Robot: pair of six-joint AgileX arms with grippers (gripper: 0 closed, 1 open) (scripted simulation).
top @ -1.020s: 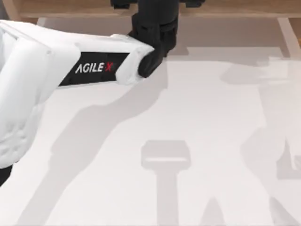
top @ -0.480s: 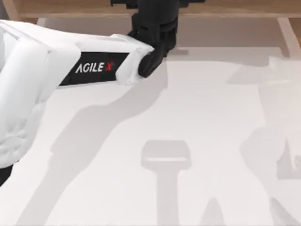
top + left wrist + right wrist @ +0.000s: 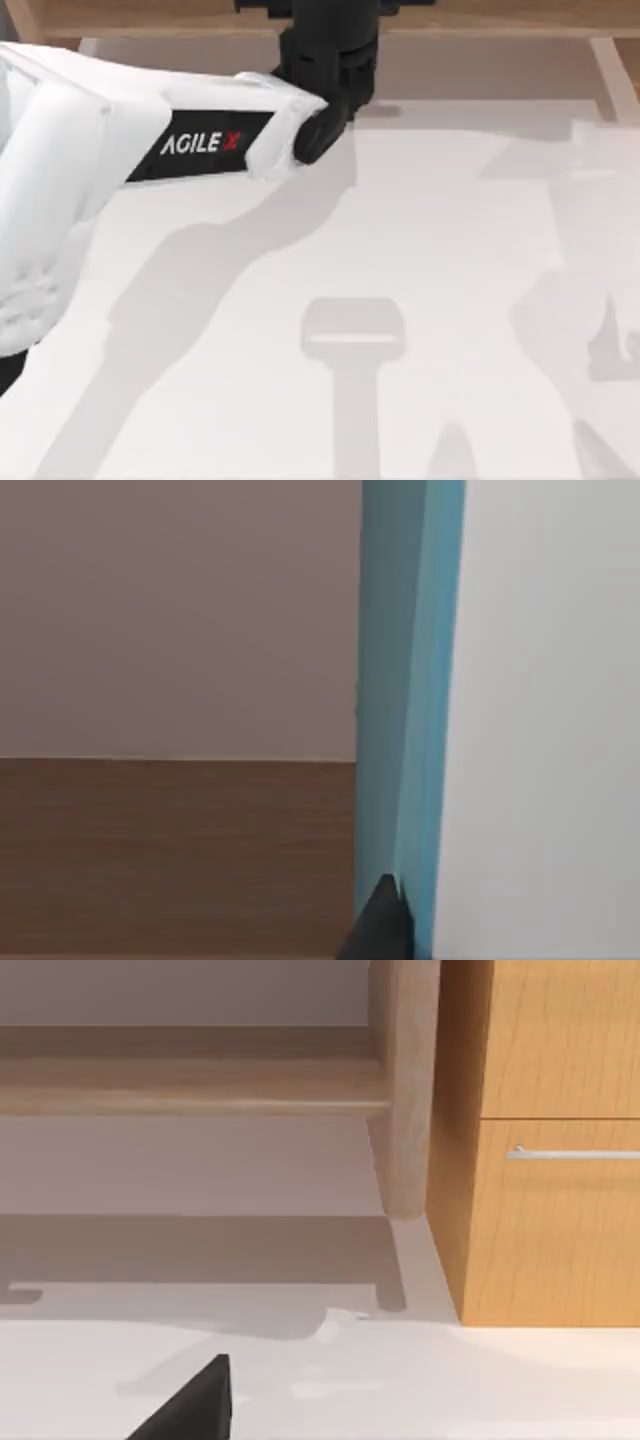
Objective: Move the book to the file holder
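Note:
In the left wrist view the book [image 3: 410, 680] stands edge-on and very close, with a teal edge and a white face beside it. My left gripper [image 3: 385, 925] is shut on the book, and one dark fingertip [image 3: 380, 920] shows against its teal edge. From above, my left arm reaches to the table's far middle, where the black left gripper [image 3: 330, 50] sits at the wooden shelf board [image 3: 500, 18]. Behind the book lies a brown wooden surface [image 3: 170, 850]; I cannot tell whether it belongs to the file holder. A dark part of my right gripper [image 3: 190, 1405] shows low over the white table.
A wooden cabinet [image 3: 550, 1160] with a handled drawer stands at the far right beside a shelf post [image 3: 405, 1090]. The long shelf board runs along the table's back edge. Arm shadows fall across the white table [image 3: 420, 230].
The left arm has barely moved. The faint arm shadow at the table's right has drifted a little to the right.

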